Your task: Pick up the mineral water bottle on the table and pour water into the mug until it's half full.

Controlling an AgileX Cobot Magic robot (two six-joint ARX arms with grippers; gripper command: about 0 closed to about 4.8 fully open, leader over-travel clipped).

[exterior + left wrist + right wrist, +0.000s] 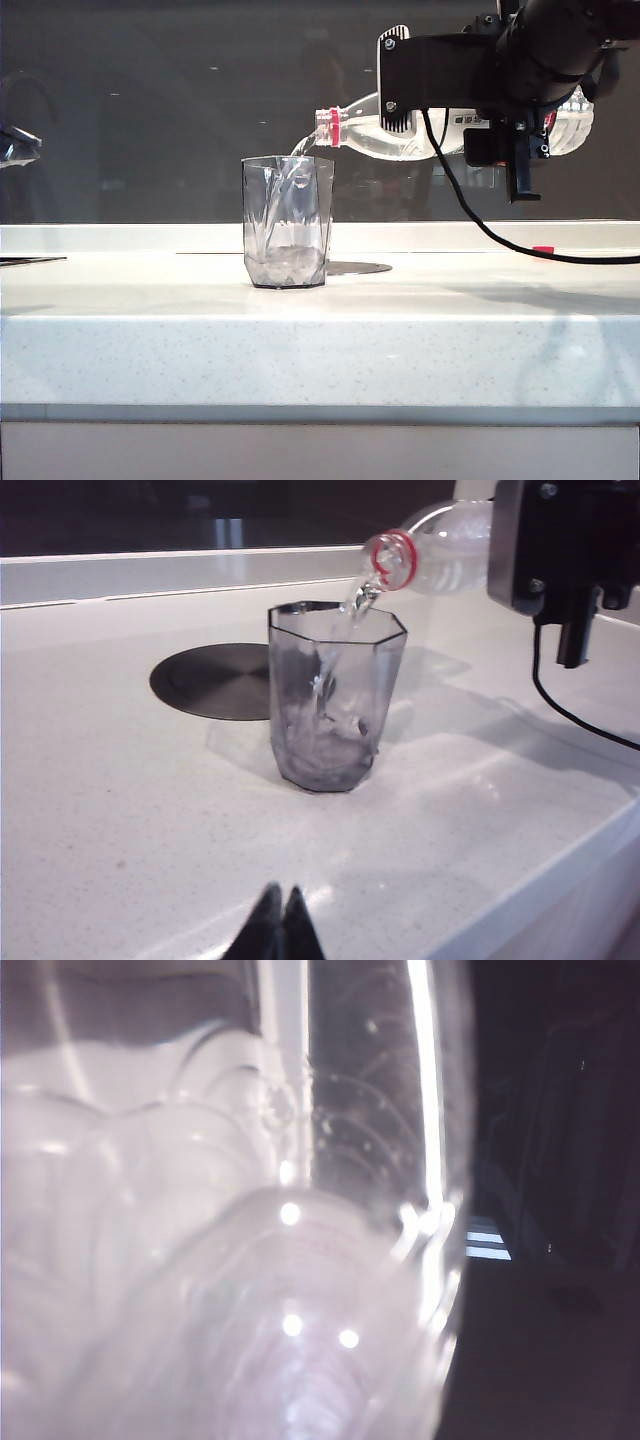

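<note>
The mineral water bottle (365, 130) (440, 545) lies almost level in the air, its red-ringed neck just above the mug's rim. My right gripper (490, 135) is shut on its body, which fills the right wrist view (250, 1260). A thin stream of water (300, 150) (355, 600) runs from its mouth into the mug (287, 220) (335, 700), a clear faceted glass standing upright on the table (400, 340). A shallow layer of water lies at the mug's bottom. My left gripper (280, 925) is shut and empty, over the table off to the left of the mug.
A flat dark round disc (358, 268) (210, 680) lies on the table just behind the mug. A small red cap (543, 249) sits at the back right, near the right arm's black cable (480, 225). A raised white ledge runs along the back.
</note>
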